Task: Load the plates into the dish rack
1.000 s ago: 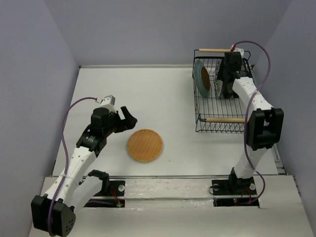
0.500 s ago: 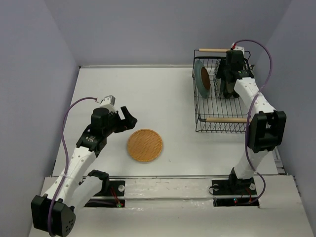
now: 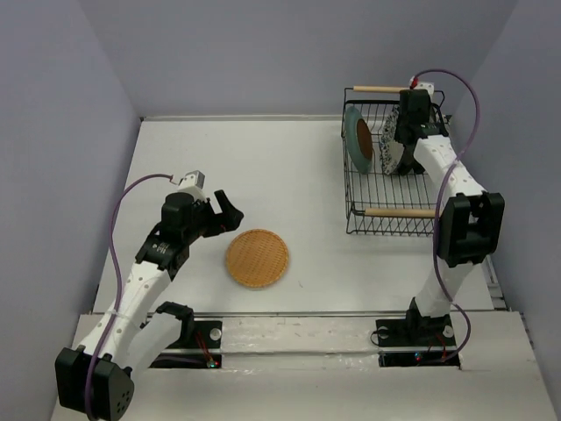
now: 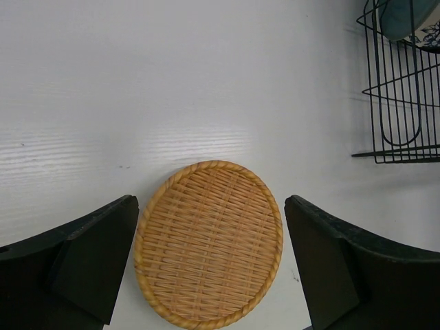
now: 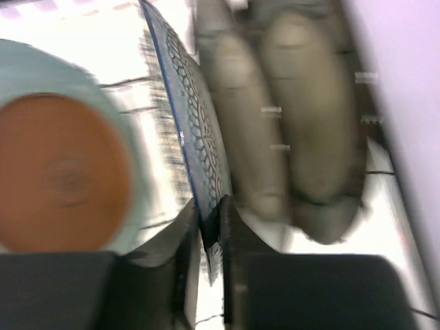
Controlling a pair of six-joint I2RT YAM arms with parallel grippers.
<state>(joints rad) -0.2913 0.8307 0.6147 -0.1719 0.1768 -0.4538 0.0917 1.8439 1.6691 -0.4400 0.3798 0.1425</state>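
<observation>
- A white table fills the floor of a booth with plain lilac-grey walls; the two arms are bolted at its near edge.
- The left gripper hangs above the table with its fingers spread wide and nothing between them.
- Just beside it, the orange woven plate lies flat on the table, well apart from the rack. In the left wrist view the plate sits between the two dark fingers, which do not touch it.
- At the far right stands the black wire dish rack, with one wooden handle on its near side and another on its far side.
- A teal plate with a brown centre stands on edge at the rack's left side.
- To its right, a blue-and-white plate stands on edge.
- The right gripper reaches into the rack, its fingers pressed together on the rim of the blue-and-white plate.
- Beyond that plate, two beige plates stand on edge side by side, blurred in the right wrist view.
</observation>
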